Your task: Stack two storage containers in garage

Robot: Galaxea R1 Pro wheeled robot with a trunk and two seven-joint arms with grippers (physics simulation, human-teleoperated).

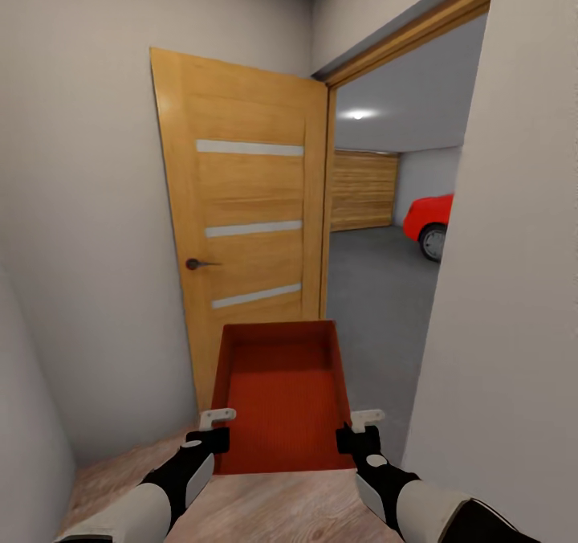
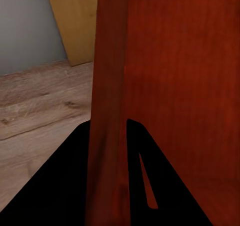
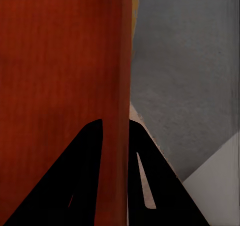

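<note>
Progress sits about midway for one container (image 1: 281, 398): the orange-red bin hangs in the air between both arms, just short of the open wooden door (image 1: 245, 222). The left pincer (image 1: 210, 438) is clamped over the bin's left wall, and the right pincer (image 1: 359, 434) is clamped over its right wall, a finger on either side of each wall in the wrist views. Past the doorway lie the garage's grey concrete floor (image 1: 377, 286) and a red car (image 1: 432, 220). Setting down and stacking are yet to come; where the second bin stands I cannot tell.

Open wood door (image 1: 249, 230) w/ dark handle (image 1: 198, 264); red car (image 1: 431, 220) beyond.
</note>
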